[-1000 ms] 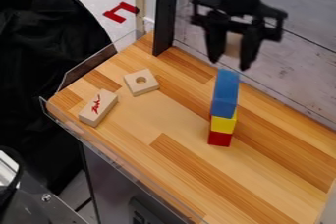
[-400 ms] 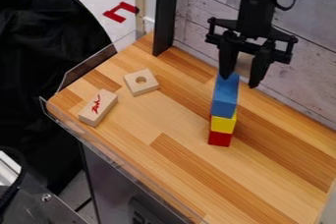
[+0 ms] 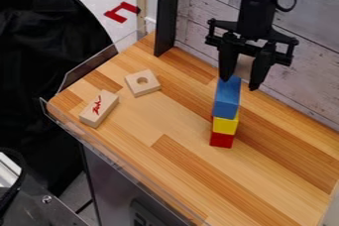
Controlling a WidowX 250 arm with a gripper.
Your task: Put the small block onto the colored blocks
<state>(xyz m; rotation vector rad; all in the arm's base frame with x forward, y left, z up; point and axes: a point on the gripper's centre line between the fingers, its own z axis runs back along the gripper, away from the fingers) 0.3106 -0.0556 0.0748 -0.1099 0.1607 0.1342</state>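
The black gripper (image 3: 241, 82) hangs at the upper right, just above and partly in front of the top end of the colored stack. Between its fingers is a small light wooden block (image 3: 244, 66), and the gripper is shut on it. The stack stands upright on the table: a long blue block (image 3: 227, 98) on top, a yellow block (image 3: 225, 125) under it and a red block (image 3: 221, 140) at the bottom. Whether the small block touches the blue one cannot be told.
Left of the stack on the wooden table (image 3: 198, 180) lie a square wooden piece with a hole (image 3: 149, 88) and a wooden block with red marks (image 3: 92, 113). A black post (image 3: 167, 17) and a plank wall (image 3: 311, 81) border the back; a clear rim runs along the left.
The gripper, with the small block in it, has come down and to the right toward the stack, then shifted slightly left. The stack and the loose wooden pieces have not moved.
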